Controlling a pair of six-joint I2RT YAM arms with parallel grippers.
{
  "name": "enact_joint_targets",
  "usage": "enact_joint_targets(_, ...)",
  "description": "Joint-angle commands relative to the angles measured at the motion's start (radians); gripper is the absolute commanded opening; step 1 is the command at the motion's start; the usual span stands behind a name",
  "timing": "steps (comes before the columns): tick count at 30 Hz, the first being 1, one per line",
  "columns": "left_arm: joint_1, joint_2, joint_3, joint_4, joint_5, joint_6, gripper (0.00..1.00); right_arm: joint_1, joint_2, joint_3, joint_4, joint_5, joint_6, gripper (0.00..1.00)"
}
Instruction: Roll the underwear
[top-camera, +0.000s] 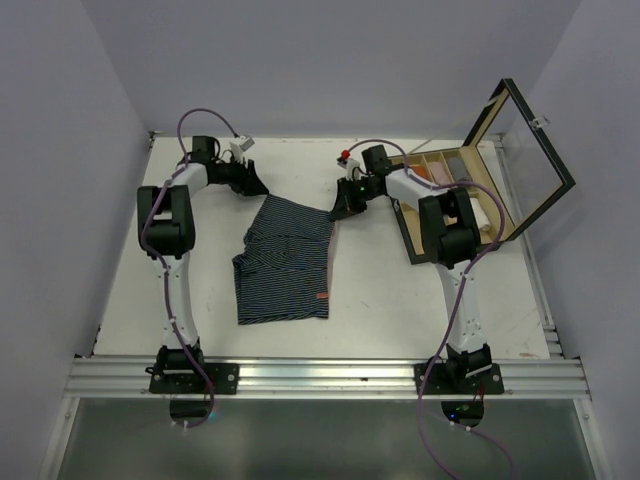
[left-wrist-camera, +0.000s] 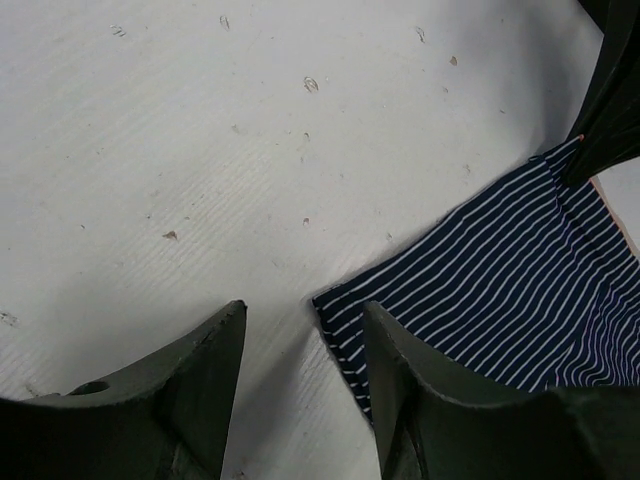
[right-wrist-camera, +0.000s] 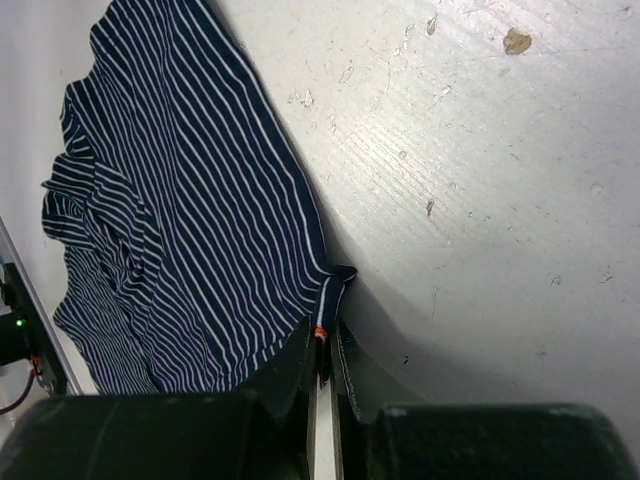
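The navy underwear (top-camera: 285, 262) with thin pale stripes lies spread flat in the middle of the table. My right gripper (right-wrist-camera: 322, 340) is shut on its far right corner, and the cloth (right-wrist-camera: 180, 200) stretches away from the pinch. In the top view that gripper (top-camera: 334, 212) sits at the garment's upper right edge. My left gripper (left-wrist-camera: 305, 318) is open and low over the table, at the far left corner (top-camera: 258, 186). The corner of the striped cloth (left-wrist-camera: 520, 290) lies between its fingers, close to the right one (left-wrist-camera: 385, 340).
A compartmented wooden box (top-camera: 505, 232) stands at the back right with its glass lid (top-camera: 535, 150) raised. Pale items lie in its compartments. Purple walls close in the table on the left, the back and the right. A metal rail (top-camera: 320, 375) runs along the near edge.
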Motion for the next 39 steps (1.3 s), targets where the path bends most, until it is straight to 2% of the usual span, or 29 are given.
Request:
enact_joint_targets(1,-0.002,0.039,0.027,0.015,0.017,-0.029,0.54,0.000,0.019,0.009,0.012,-0.042,-0.018,0.08)
enact_joint_targets(5,-0.013,0.052,0.053,-0.025,-0.002,-0.003,0.53,0.000,0.028,0.020,0.010,-0.037,-0.012,0.15)
enact_joint_targets(9,-0.023,0.080,0.090,-0.081,-0.014,0.017,0.47,0.000,0.039,0.026,0.007,-0.013,-0.005,0.22)
enact_joint_targets(16,-0.023,0.101,0.109,-0.152,0.008,0.054,0.46,-0.014,0.046,0.032,-0.014,0.033,0.003,0.31)
enact_joint_targets(29,-0.066,0.169,0.216,-0.282,-0.006,0.101,0.38,-0.026,0.062,0.048,-0.026,0.044,0.002,0.27)
enact_joint_targets(39,-0.066,0.158,0.218,-0.356,-0.031,0.161,0.38,-0.028,0.062,0.039,-0.042,0.012,-0.003,0.24)
